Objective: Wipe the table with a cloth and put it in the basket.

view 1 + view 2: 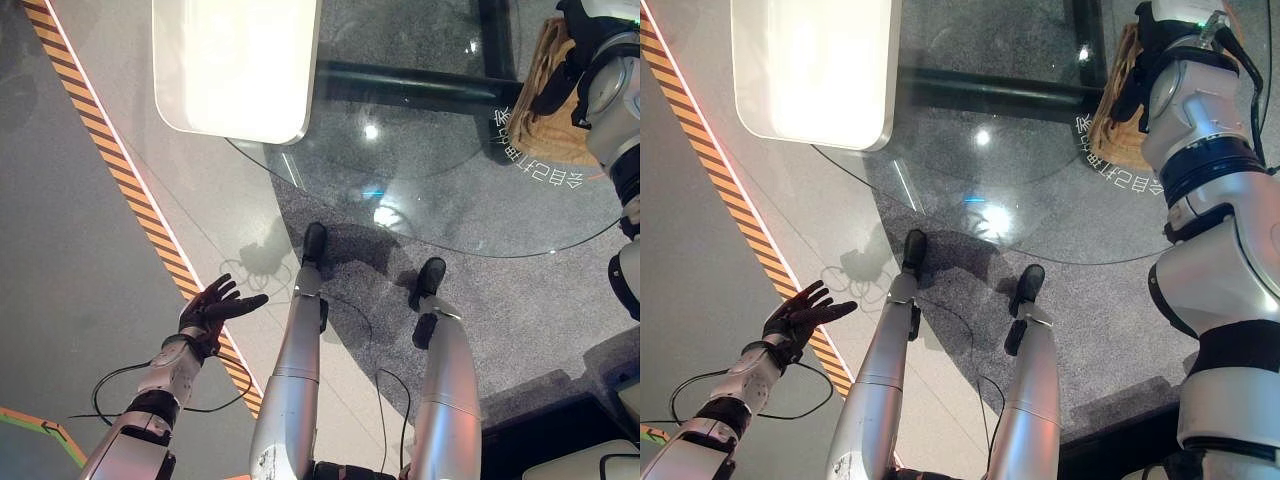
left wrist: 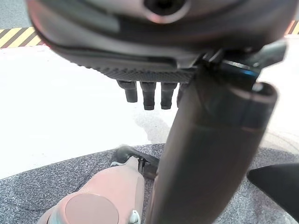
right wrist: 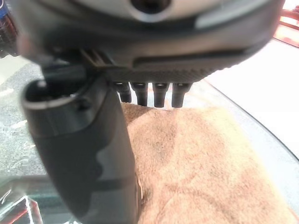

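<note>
You're in the wipe step: right hand [image 3: 140, 70] sits over the tan cloth [image 3: 210, 158], which lies on the glass table [image 1: 420, 190] toward its 2 o'clock edge in the head views. In the right wrist view the fingers [image 3: 159, 95] run straight in a row with the thumb alongside them, not curled into the fabric; whether they press on the cloth or hover just over it I can't tell from here. Left hand [image 1: 212, 308] hangs idle at 7 o'clock, off the table and over the floor, fingers spread and relaxed, holding nothing. My read: wiping is barely underway or not begun, since the cloth sits bunched near the rim with most of the glass still to cover. Next move calls for flat pressure on the cloth and a sweep toward table centre, keeping it off the edge so it doesn't slide to the floor. Around you: a white rounded panel [image 1: 235, 65] at 11 o'clock overlapping the table's left side, a dark bar [image 1: 400, 82] showing through the glass at 12, and a yellow-black hazard stripe [image 1: 110, 165] on the floor running from 10 to 7. I can't pick out the basket from here, so locate it before the drop-off.
</note>
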Controlling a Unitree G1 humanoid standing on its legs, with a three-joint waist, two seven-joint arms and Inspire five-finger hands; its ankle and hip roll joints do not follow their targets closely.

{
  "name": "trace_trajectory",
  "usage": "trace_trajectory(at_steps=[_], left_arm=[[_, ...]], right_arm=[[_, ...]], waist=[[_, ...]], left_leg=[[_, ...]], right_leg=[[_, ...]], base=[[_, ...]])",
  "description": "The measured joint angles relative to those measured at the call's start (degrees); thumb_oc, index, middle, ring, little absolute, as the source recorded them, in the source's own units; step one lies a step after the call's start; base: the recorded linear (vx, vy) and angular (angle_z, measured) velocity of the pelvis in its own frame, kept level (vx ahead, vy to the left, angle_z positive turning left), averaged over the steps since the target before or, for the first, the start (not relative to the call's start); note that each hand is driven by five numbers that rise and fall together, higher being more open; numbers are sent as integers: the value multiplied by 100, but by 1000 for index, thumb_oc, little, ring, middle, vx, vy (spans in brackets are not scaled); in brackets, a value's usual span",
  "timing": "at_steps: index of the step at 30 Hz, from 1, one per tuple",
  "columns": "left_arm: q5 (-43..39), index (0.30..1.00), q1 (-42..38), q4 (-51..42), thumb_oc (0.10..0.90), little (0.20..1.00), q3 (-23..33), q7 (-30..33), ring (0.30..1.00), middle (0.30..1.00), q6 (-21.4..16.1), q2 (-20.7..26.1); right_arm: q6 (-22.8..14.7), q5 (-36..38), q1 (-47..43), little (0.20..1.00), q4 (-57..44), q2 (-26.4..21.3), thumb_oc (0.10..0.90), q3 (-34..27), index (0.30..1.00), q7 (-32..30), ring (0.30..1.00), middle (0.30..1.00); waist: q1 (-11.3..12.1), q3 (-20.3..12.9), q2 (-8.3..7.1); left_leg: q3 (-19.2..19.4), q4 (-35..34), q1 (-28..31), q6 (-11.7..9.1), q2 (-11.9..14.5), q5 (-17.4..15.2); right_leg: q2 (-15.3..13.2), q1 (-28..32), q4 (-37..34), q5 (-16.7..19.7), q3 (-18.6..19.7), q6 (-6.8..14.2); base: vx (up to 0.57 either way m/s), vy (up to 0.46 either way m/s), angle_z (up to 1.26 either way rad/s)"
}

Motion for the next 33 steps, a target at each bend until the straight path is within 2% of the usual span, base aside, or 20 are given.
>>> trace_trajectory(at_steps=[33], left_arm=[[-1, 900, 0, -92, 800, 900, 0, -9, 900, 900, 1, 94]], right_arm=[[-19, -4, -10, 200, 43, -1, 100, 5, 300, 0, 300, 300]], waist=[[12, -4, 7]], left_leg=[[0, -9, 6, 2, 0, 4]], right_leg=[[0, 5, -8, 2, -2, 1]], base=[[0, 0, 0]])
